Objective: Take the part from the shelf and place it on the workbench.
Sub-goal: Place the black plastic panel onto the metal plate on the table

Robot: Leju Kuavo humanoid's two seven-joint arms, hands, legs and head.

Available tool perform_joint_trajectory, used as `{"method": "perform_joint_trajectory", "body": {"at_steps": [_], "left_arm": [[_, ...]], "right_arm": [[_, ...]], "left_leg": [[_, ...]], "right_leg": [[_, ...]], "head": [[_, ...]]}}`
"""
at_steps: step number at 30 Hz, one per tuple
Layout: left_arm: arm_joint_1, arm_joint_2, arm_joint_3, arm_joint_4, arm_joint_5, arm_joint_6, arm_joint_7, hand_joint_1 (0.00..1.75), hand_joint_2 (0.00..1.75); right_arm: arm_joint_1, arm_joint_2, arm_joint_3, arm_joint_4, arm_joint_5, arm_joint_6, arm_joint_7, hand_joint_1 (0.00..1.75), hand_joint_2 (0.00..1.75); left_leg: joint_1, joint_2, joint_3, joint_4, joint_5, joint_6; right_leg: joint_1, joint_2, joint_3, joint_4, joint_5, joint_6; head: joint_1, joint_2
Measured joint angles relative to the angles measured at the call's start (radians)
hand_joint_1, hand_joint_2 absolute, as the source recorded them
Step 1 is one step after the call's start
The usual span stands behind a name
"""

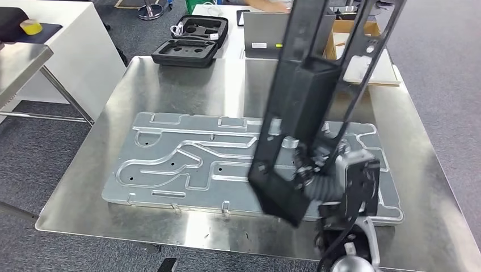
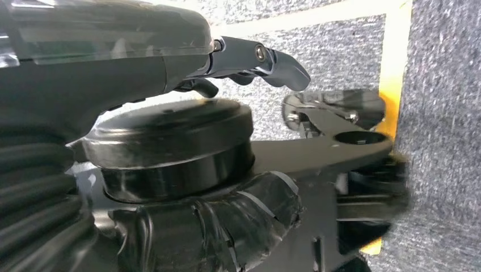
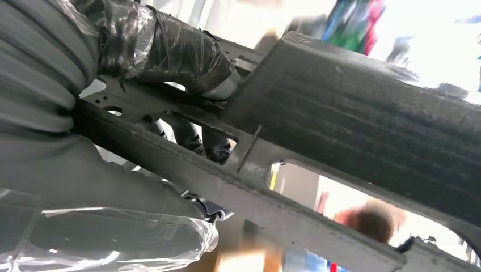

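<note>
The part point(image 1: 300, 96) is a long black frame with open cut-outs and a boxy middle. It stands tilted above the right half of the steel workbench point(image 1: 170, 79). My right hand point(image 1: 334, 178) grips it near its lower end, just over a machined metal plate point(image 1: 181, 164) that lies on the bench. In the right wrist view the part point(image 3: 363, 130) runs across the picture, with my taped thumb point(image 3: 170, 45) on one side of it and darker fingers point(image 3: 187, 133) curled through an opening. My left hand point(image 2: 170, 73) hangs over grey carpet, a finger point(image 2: 272, 59) stretched out, holding nothing.
An open black foam case point(image 1: 193, 39), a grey device point(image 1: 264, 34) and a cardboard box point(image 1: 363, 34) stand beyond the bench's far edge. A second steel table point(image 1: 22, 56) and a yellow tape roll point(image 1: 31, 26) are at the far left. Grey carpet surrounds the bench.
</note>
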Motion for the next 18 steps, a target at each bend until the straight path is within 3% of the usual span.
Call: {"method": "perform_joint_trajectory", "body": {"at_steps": [2, 3, 7, 9, 11, 12, 13, 14, 16, 18], "left_arm": [[-0.001, 0.003, -0.001, 0.000, -0.003, -0.002, 0.000, 0.00, 1.75], [-0.002, 0.003, -0.001, 0.000, -0.004, -0.003, 0.000, 0.00, 1.75], [-0.001, 0.005, -0.002, 0.000, -0.005, -0.004, 0.000, 0.00, 1.75], [-0.003, 0.006, -0.002, 0.000, -0.005, -0.005, -0.001, 0.00, 1.75], [-0.003, 0.006, -0.002, 0.000, -0.005, -0.013, -0.018, 0.00, 1.75], [-0.003, 0.005, -0.002, 0.000, -0.004, -0.019, -0.034, 0.00, 1.75], [-0.002, 0.003, -0.002, 0.000, -0.003, -0.025, -0.051, 0.00, 1.75], [-0.001, 0.001, -0.002, 0.000, -0.004, -0.028, -0.063, 0.00, 1.75], [-0.001, -0.004, -0.002, 0.000, -0.004, -0.030, -0.074, 0.00, 1.75], [-0.002, -0.007, -0.003, 0.000, -0.004, -0.031, -0.077, 0.00, 1.75]], "right_arm": [[-0.024, -0.037, -0.029, 0.005, 0.023, 0.000, 0.038, 1.66, 1.75], [-0.031, -0.050, -0.037, 0.006, 0.025, 0.000, 0.045, 1.66, 1.75], [-0.041, -0.093, -0.052, 0.012, 0.032, 0.000, 0.055, 1.66, 1.75], [-0.046, -0.108, -0.061, 0.013, 0.040, 0.000, 0.059, 1.66, 1.75], [-0.053, -0.124, -0.066, 0.015, 0.099, 0.006, 0.099, 1.66, 1.75], [-0.062, -0.137, -0.067, 0.017, 0.154, 0.020, 0.146, 1.66, 1.75], [-0.078, -0.156, -0.067, 0.017, 0.222, 0.046, 0.207, 1.66, 1.75], [-0.102, -0.181, -0.068, 0.018, 0.290, 0.088, 0.262, 1.66, 1.75], [-0.165, -0.240, -0.070, 0.015, 0.414, 0.200, 0.324, 1.66, 1.75], [-0.223, -0.293, -0.072, 0.009, 0.528, 0.320, 0.328, 1.66, 1.75]], "left_leg": [[-0.006, 0.004, 0.057, -0.119, 0.039, 0.009], [-0.010, 0.005, 0.070, -0.145, 0.041, 0.012], [-0.011, 0.001, 0.079, -0.166, 0.046, 0.028], [-0.006, 0.001, 0.086, -0.176, 0.051, 0.039], [-0.008, 0.000, 0.086, -0.176, 0.049, 0.045], [-0.008, 0.000, 0.086, -0.174, 0.048, 0.046], [-0.008, -0.001, 0.086, -0.172, 0.046, 0.046], [-0.008, -0.001, 0.086, -0.167, 0.043, 0.045], [-0.008, -0.002, 0.084, -0.151, 0.032, 0.039], [-0.011, -0.004, 0.077, -0.134, 0.022, 0.030]], "right_leg": [[0.002, 0.000, 0.001, -0.001, -0.001, 0.005], [0.002, 0.000, 0.001, -0.002, 0.000, 0.009], [0.000, -0.001, -0.005, 0.007, -0.009, 0.030], [0.000, 0.002, -0.042, 0.084, -0.051, 0.036], [0.000, 0.004, -0.108, 0.214, -0.104, 0.041], [0.000, 0.004, -0.135, 0.259, -0.114, 0.043], [-0.002, 0.004, -0.146, 0.272, -0.106, 0.045], [-0.004, 0.004, -0.138, 0.246, -0.079, 0.048], [-0.009, 0.006, -0.082, 0.121, -0.014, 0.053], [-0.009, 0.010, -0.042, 0.035, 0.013, 0.049]], "head": [[0.001, 0.000], [0.001, 0.000], [0.002, 0.000], [0.003, 0.000], [0.004, 0.000], [0.004, 0.000], [0.004, 0.000], [0.005, 0.000], [0.005, 0.000], [0.005, 0.000]]}}
